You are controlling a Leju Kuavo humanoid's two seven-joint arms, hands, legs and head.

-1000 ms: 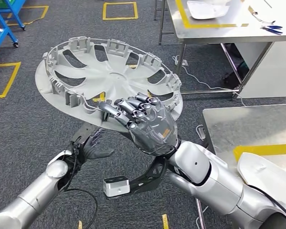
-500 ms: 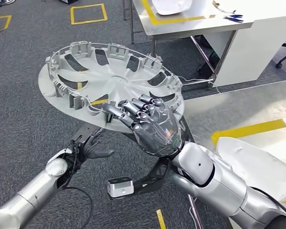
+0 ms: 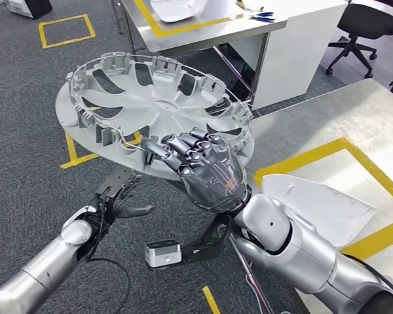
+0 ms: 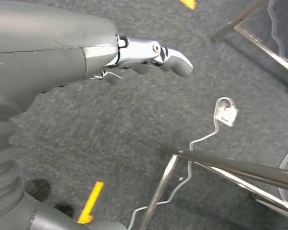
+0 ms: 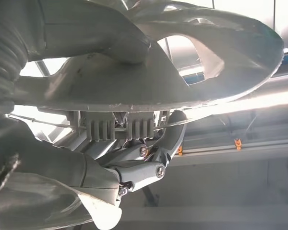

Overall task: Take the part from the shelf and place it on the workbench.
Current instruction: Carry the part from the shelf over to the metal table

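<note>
The part is a grey plastic wheel cover [image 3: 154, 111], held flat with its ribbed inner side up, out over the carpet. My right hand [image 3: 204, 167] grips its near rim, fingers curled over the edge. In the right wrist view the fingers [image 5: 146, 167] clamp the rim of the wheel cover [image 5: 171, 81] from the ribbed side. My left hand [image 3: 122, 203] hangs lower, under the cover's near edge, holding nothing. Its fingers [image 4: 153, 52] are stretched out over the floor in the left wrist view. The steel workbench [image 3: 333, 124] with yellow tape lines lies to the right.
A white sheet-like part [image 3: 323, 203] lies on the workbench inside the taped area. Another steel table [image 3: 194, 29] stands farther back, with a black office chair [image 3: 367, 19] beside it. Metal table legs [image 4: 225, 165] and a white cable cross the carpet below my left hand.
The whole picture has slid left, so the camera has turned right and more of the workbench shows. Both hands and the wheel cover keep their places relative to me.
</note>
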